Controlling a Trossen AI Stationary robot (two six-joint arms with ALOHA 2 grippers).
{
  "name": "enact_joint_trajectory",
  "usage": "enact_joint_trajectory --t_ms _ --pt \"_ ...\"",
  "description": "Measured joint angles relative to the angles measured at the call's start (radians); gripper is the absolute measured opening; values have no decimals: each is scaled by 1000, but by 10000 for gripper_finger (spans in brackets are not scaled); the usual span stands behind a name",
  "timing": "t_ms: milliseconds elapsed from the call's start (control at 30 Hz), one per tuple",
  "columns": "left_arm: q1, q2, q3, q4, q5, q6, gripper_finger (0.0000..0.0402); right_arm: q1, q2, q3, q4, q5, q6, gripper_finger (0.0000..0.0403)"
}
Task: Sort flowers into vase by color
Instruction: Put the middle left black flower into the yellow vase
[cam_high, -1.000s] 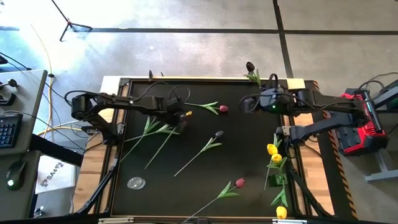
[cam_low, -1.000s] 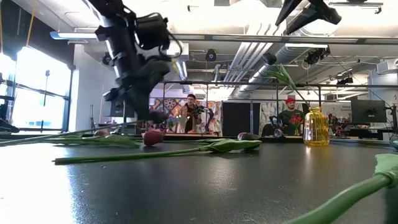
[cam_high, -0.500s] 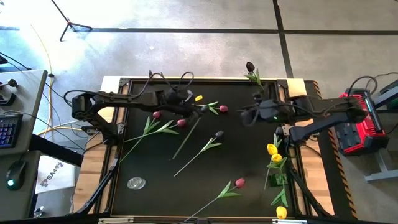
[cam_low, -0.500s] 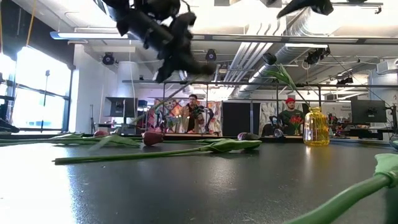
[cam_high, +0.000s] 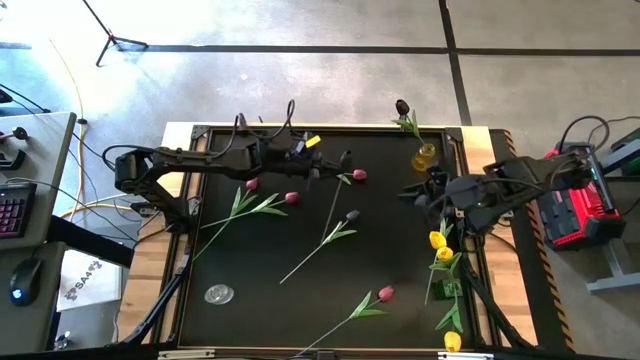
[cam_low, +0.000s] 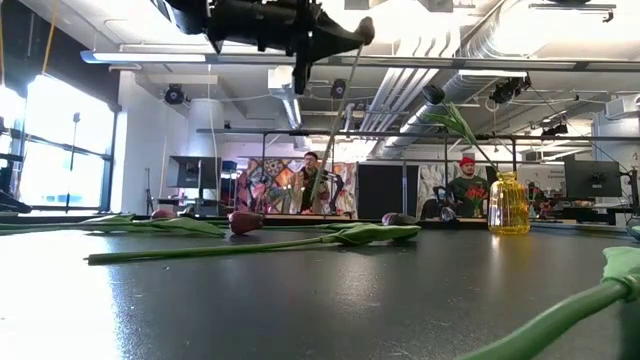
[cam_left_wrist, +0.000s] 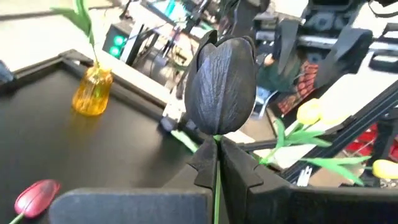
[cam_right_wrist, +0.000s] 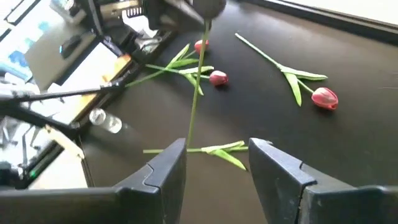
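Note:
My left gripper (cam_high: 335, 165) is raised over the table's far middle, shut on a near-black tulip (cam_left_wrist: 225, 84). The tulip's head (cam_high: 346, 158) sticks out past the fingers, and its stem (cam_low: 335, 120) dangles below. A small yellow vase (cam_high: 426, 157) at the far right edge holds another dark tulip (cam_high: 402, 106). My right gripper (cam_high: 412, 192) hovers open, just nearer than the vase, with nothing between its fingers (cam_right_wrist: 168, 168). Pink tulips (cam_high: 359, 175) (cam_high: 292, 198) (cam_high: 386, 294) and a dark one (cam_high: 352, 215) lie flat on the black table. My left gripper pinches the thin green stem (cam_left_wrist: 216, 171) right below the dark head, between its two fingers. The fingers lie about level, pointing toward the table's right, and cross the stem. The head is up at the fingertips and the stem hangs slanting down; I cannot tell whether its lower end touches the table.
Yellow tulips (cam_high: 438, 241) (cam_high: 452, 341) stand in a holder along the right edge. A clear glass vase stands near the front left. The middle of the black table (cam_high: 250, 260) has bare room between the lying stems. People show far behind the table in the low view.
My left gripper has risen and tipped from pointing down to about level, moving toward the table's right. It has lifted the dark tulip off the table; the stem now hangs below it. My right gripper has swung away from the vase toward the near edge, still open.

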Motion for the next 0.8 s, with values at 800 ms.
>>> enact_joint_trajectory --t_ms 800 --pt "-167 0 0 181 -335 21 0 66 -18 0 -133 -43 -78 161"
